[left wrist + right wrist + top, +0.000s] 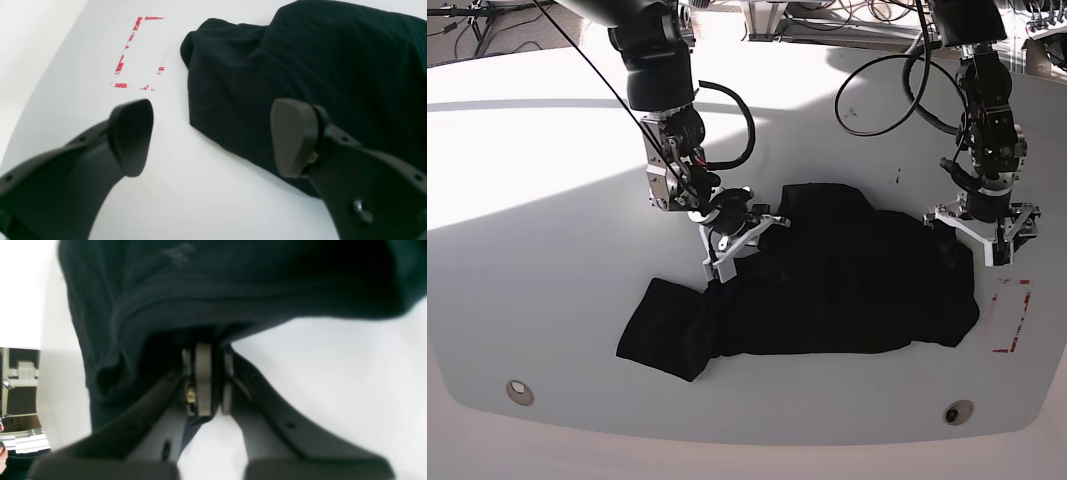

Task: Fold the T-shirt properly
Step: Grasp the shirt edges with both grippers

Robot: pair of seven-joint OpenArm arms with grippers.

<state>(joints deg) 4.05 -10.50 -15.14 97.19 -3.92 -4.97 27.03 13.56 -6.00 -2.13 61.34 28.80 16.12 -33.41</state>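
Refer to the base view first. The T-shirt [827, 290] lies crumpled across the middle of the white surface [547, 250], spread wide from one side to the other, with a folded sleeve or corner reaching toward the near edge on the view's left.

Right end effector [719, 262]: you will find it at the upper left part of the garment in the base view. In the right wrist view its two jaws stand pressed together, and a fold of the black cloth [206, 293] enters between the fingertips [202, 380]. The cloth rises from that point and drapes over the top of the frame. Treat this end effector as closed on the T-shirt.

Left end effector [987, 238]: it hangs over the opposite edge of the garment, on the base view's right. In the left wrist view [213, 136] the two pads are spread wide with bare surface and the shirt's hem visible between them. Nothing is between the pads. One pad [295, 136] sits above the cloth; the other [131, 135] sits above the bare surface. Neither pad touches what lies below it.

A red-striped rectangular marking [138, 53] lies on the surface just beside the shirt's edge, apart from the cloth.
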